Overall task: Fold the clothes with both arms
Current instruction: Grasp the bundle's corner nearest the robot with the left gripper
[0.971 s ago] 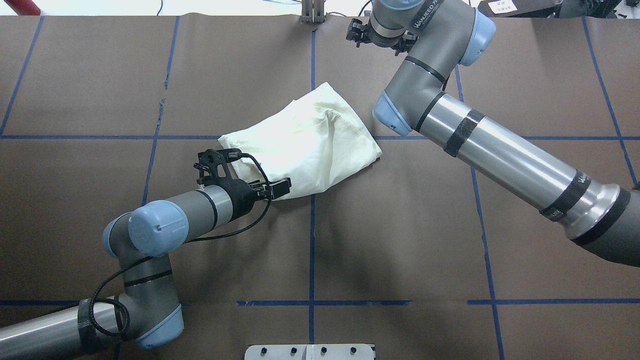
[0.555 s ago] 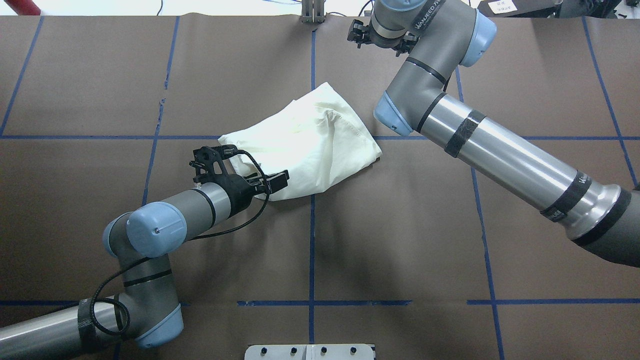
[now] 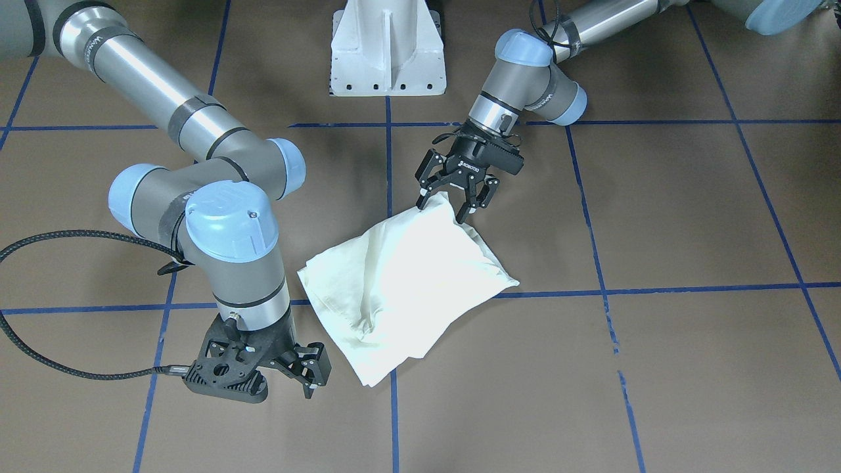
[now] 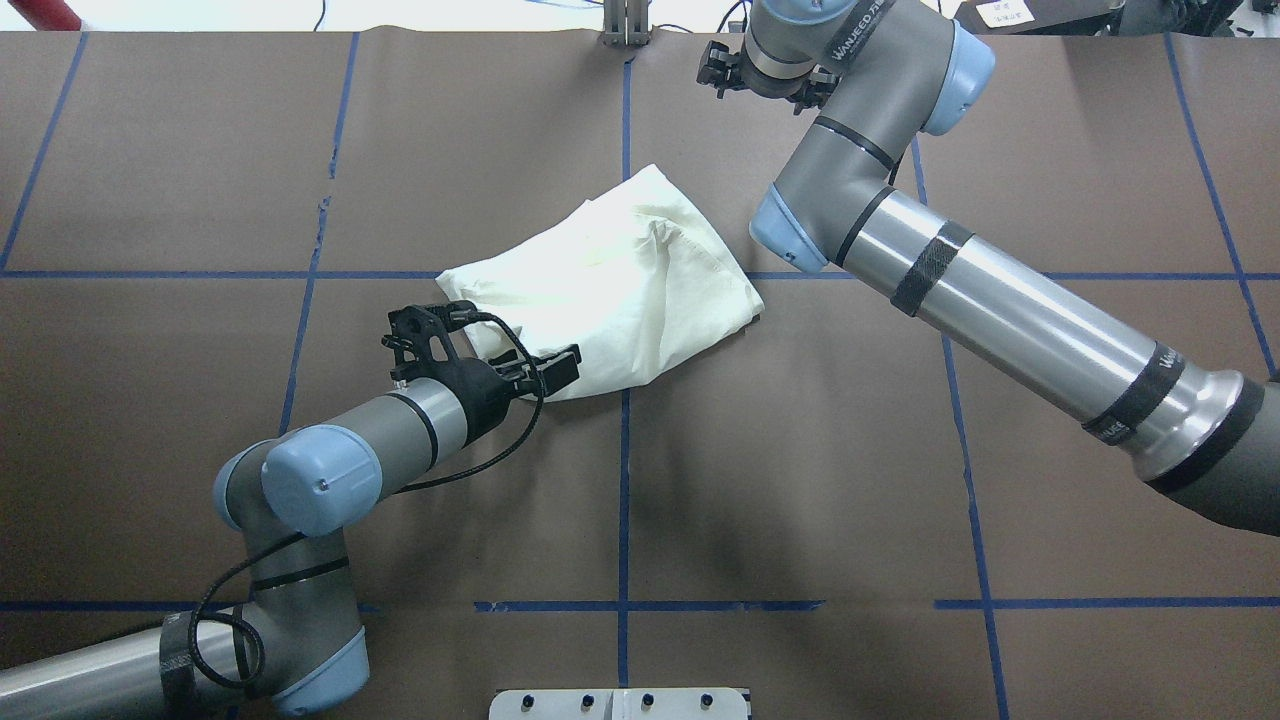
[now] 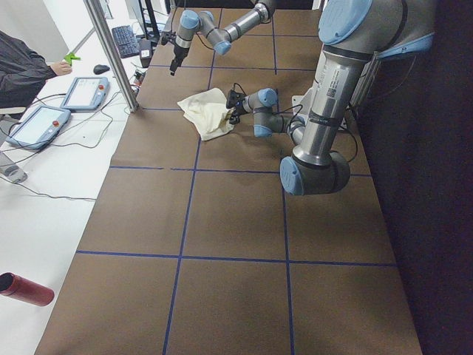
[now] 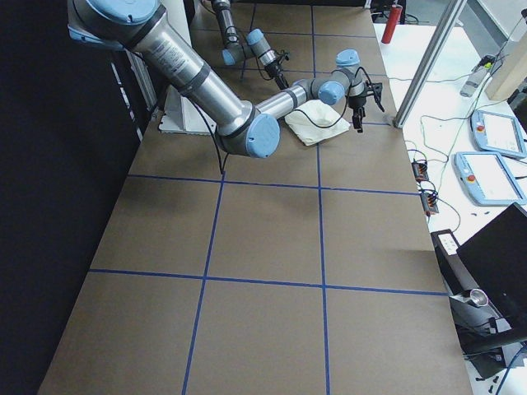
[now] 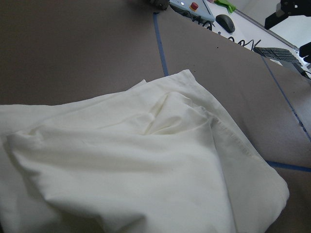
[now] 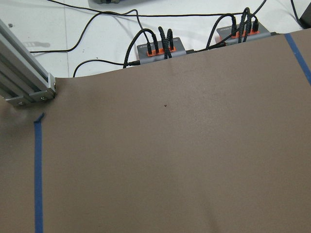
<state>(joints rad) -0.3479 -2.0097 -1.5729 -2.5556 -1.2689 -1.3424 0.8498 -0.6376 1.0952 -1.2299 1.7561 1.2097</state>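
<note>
Open, the left gripper [image 3: 445, 205] is straddling the shirt's [image 3: 407, 282] corner, cloth stretching ahead of it, while the right gripper [image 3: 314, 380], also open, is hanging beside its far end.

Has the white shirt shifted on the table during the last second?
No. The shirt has the same outline as before, and its far tip still sits just right of the central blue tape line.

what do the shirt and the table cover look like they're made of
Shirt: soft cloth, probably cotton knit, matte cream; it folds, wrinkles and shows a stitched hem. Table cover: probably brown paper or board, matte; flat, no weave visible.
</note>
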